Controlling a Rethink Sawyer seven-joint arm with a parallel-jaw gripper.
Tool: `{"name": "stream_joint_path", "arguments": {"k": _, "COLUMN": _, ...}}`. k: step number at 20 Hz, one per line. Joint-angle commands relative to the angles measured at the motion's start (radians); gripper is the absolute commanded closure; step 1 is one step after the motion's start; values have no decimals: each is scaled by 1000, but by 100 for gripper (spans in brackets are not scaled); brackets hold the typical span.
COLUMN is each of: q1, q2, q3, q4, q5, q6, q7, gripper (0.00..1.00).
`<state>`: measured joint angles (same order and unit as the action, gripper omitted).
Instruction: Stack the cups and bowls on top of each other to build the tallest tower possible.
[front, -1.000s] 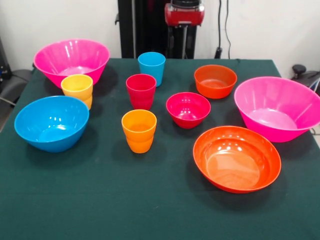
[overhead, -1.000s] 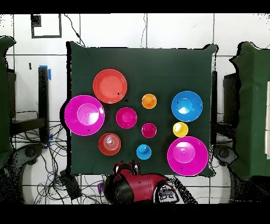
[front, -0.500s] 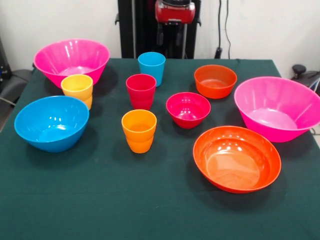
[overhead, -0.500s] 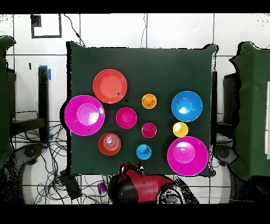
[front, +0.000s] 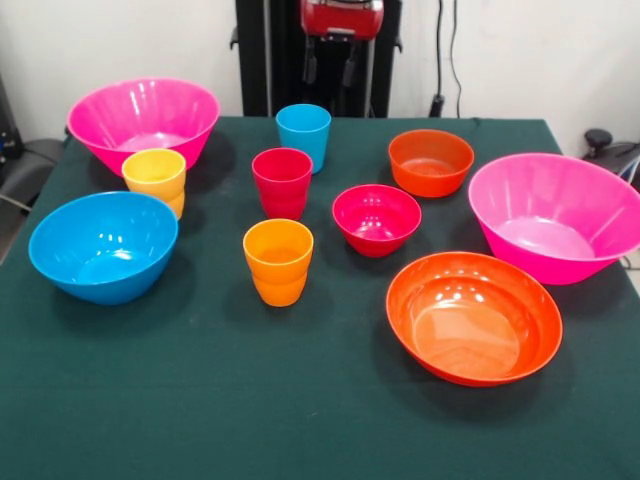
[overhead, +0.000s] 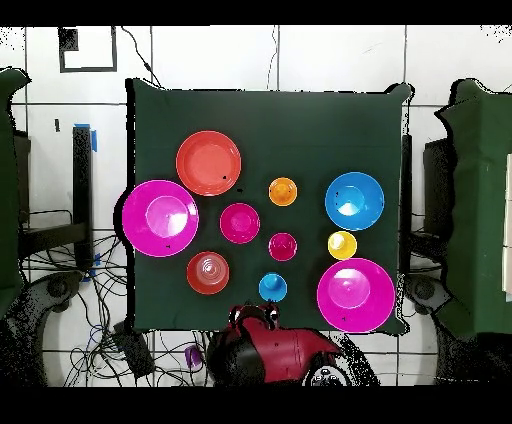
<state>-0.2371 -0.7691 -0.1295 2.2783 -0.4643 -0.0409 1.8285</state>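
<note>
Ten pieces: four cups and six bowls, all upright and unstacked on the green surface (front: 300, 400).
Pincer (front: 329, 66): hangs past the far edge, behind the blue cup; two dark fingers stand apart, holding nothing.
Blue cup (front: 303, 135): near the middle of the far edge.
Red cup (front: 282, 182): just in front of the blue one.
Orange cup (front: 278, 260): near the centre, nearer the front edge.
Yellow cup (front: 155, 179): by the left edge, beside a large pink bowl.
Pink bowls: one at the far left corner (front: 143, 118), one at the right edge (front: 555, 215).
Blue bowl (front: 103, 245): left edge, in front of the yellow cup.
Small orange bowl (front: 431, 161): far side, right of centre.
Magenta-red bowl (front: 376, 219): centre.
Large orange bowl (front: 473, 315): right front, just before the pink one.
</note>
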Motion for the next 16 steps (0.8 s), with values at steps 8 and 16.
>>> {"name": "stream_joint_path", "arguments": {"k": 8, "q1": 39, "q2": 180, "q3": 11, "q4": -147, "q5": -51, "q6": -76, "q7": 81, "gripper": 0}}
{"name": "stream_joint_path", "arguments": {"k": 16, "q1": 83, "q2": 317, "q3": -41, "q4": -217, "q5": -22, "q6": -197, "q7": 101, "gripper": 0}}
